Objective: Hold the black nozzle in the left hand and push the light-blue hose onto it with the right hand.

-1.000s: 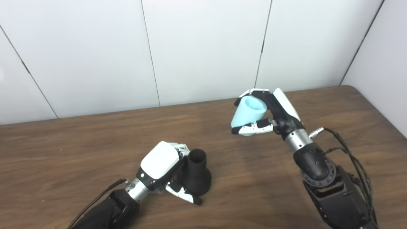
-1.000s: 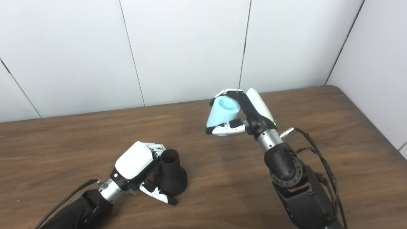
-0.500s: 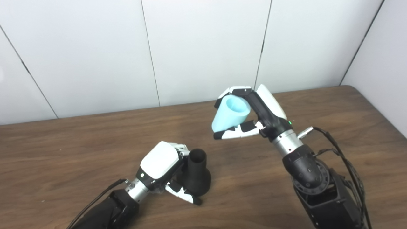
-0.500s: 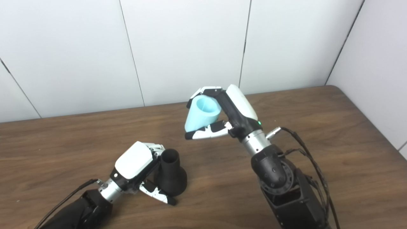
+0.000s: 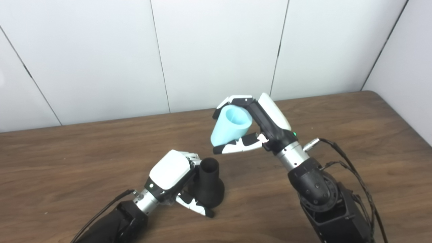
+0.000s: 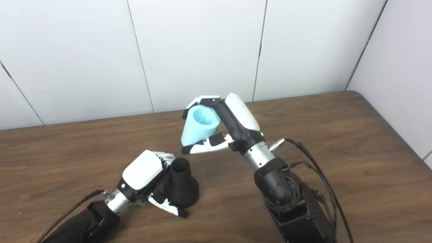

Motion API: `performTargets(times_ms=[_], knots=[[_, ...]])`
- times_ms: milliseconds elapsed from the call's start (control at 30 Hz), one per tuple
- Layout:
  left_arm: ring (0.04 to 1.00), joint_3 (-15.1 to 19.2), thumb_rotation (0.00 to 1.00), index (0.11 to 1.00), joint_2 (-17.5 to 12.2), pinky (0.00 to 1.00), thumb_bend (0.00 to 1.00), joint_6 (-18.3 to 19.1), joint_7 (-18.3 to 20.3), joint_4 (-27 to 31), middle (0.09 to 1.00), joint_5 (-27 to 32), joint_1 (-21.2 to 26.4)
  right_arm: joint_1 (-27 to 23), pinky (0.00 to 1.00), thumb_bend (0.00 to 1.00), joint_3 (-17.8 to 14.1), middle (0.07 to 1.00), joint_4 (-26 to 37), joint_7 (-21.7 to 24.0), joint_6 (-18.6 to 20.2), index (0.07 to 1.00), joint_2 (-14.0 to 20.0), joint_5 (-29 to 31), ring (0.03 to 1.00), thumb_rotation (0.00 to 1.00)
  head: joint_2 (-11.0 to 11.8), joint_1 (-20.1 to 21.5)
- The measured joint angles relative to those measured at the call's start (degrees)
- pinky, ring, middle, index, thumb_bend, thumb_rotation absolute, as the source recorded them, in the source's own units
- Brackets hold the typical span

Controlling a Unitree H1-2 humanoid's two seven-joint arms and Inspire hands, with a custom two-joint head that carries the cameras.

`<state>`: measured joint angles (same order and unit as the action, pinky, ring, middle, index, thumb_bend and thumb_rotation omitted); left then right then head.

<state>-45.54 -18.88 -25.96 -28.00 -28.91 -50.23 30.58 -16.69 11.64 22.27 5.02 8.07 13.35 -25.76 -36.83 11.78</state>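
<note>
Here, two robot hands are shown above a brown wooden surface [image 5: 101, 152]. The left robot hand [image 5: 170, 179], with a white back and black-and-white fingers, is wrapped around the black nozzle [image 5: 208, 184]: its fingers are curled against the far side of the narrow neck, and its thumb is laid along the near side of the wide base. The black nozzle is stood upright on the surface, its flared base down and its round open mouth turned up, near the front of the surface and a little left of centre.

The right robot hand [image 5: 260, 123] is held in the air, up and to the right of the nozzle, and is closed on the light-blue hose [image 5: 230, 127]. The hose is seen as a short, tapered tube; it is pinched between the fingers curled over its upper rim and the thumb pressed beneath its narrower end. Its wider open end is tilted up toward the cameras, and its narrower end is pointed down and to the left, toward the nozzle. The hose and the nozzle are apart, with bare wood visible between them.

Black cables [image 5: 351, 168] are looped beside the right forearm. Behind the surface, a white panelled wall [image 5: 216, 50] is seen.
</note>
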Motion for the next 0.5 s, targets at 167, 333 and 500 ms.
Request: performTargets(times_ms=[167,333,500], knots=[[0.549,0.0,0.04,0.487,0.03,0.44,0.52,0.0,0.01,-0.01,0.54,-0.01,0.01,0.77,0.2,0.52,0.63,0.461,-0.14,0.32,-1.19,0.52,-1.01,0.29,0.445,0.0,-0.09,-0.09],[0.55,-0.07,0.04,0.487,0.05,0.44,0.51,0.0,-0.09,-0.16,0.538,0.0,0.06,2.74,0.24,0.51,1.76,0.494,-0.67,0.78,-2.01,0.541,-1.36,0.19,0.389,0.0,-0.26,-0.18],[0.553,-0.06,0.04,0.488,0.04,0.45,0.51,0.0,-0.08,-0.16,0.543,0.0,0.07,3.57,0.25,0.51,2.6,0.479,-0.94,0.9,-2.29,0.531,-1.9,0.19,0.416,0.0,-0.53,0.0]])
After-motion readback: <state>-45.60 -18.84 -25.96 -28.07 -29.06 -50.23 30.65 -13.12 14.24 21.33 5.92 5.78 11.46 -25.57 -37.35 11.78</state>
